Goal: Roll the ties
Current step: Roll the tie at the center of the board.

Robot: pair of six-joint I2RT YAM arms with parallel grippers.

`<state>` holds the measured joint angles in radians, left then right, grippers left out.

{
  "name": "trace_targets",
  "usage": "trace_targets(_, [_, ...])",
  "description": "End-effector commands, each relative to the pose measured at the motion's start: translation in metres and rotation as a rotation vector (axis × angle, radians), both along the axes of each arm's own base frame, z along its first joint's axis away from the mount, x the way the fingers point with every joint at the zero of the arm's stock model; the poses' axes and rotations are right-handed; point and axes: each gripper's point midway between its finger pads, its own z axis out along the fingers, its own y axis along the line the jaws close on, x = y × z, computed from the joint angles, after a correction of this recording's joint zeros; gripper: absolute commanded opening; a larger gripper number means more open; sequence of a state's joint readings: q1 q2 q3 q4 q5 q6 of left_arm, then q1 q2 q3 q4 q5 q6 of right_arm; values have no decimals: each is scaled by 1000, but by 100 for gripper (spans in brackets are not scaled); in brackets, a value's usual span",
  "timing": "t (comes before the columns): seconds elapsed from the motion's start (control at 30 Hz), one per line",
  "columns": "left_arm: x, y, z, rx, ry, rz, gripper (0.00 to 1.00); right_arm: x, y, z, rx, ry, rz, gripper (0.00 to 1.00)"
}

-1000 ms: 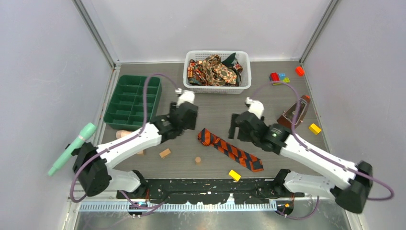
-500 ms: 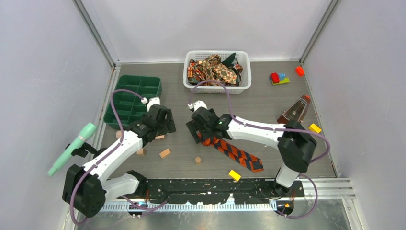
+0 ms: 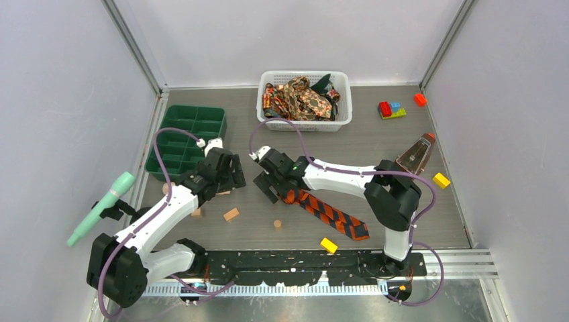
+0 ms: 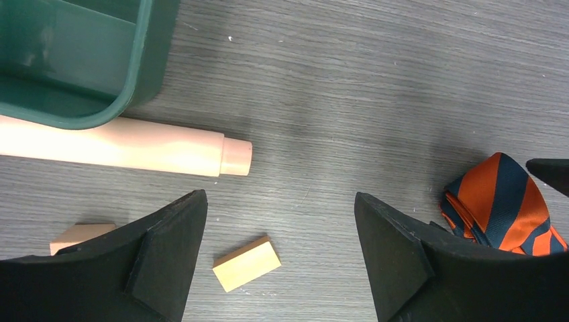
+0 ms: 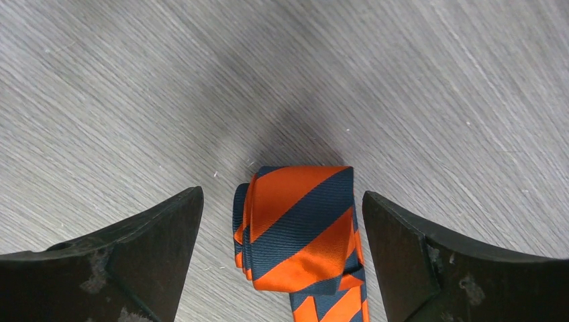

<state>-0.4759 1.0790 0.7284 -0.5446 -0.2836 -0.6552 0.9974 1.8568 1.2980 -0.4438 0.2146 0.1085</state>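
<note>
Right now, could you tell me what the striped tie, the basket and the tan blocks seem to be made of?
Striped tie: woven fabric with a slight sheen; fine ribbed weave shows. Basket: probably white plastic, from its moulded mesh walls. Tan blocks: likely bare wood, matte, pale with crisp edges.

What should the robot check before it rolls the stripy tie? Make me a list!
1. Right tool open: ok.
2. Striped tie has its folded end between that tool's fingers: ok.
3. Left tool open and holding nothing: ok.
4. Rest of the tie lying straight: ok.
5. Space under the left tool clear: not ok, a wooden block lies there.
6. Fold snug underneath: cannot tell.
</note>
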Motion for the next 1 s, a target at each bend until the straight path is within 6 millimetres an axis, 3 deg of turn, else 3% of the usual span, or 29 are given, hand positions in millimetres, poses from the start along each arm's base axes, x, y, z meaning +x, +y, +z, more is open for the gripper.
trace_targets(0.0, [-2,0,1,-28,-7,8,84,-3,6,-1,7,27,69,95])
trace_targets(0.53, [-1,-1,-4,-45,5,4,84,-1,-21,-28,-19,104,31,94])
trace_targets(0.97, [-1,-3,-6,-53,13,-5,83,-15,-31,-48,-15,156,-10,82])
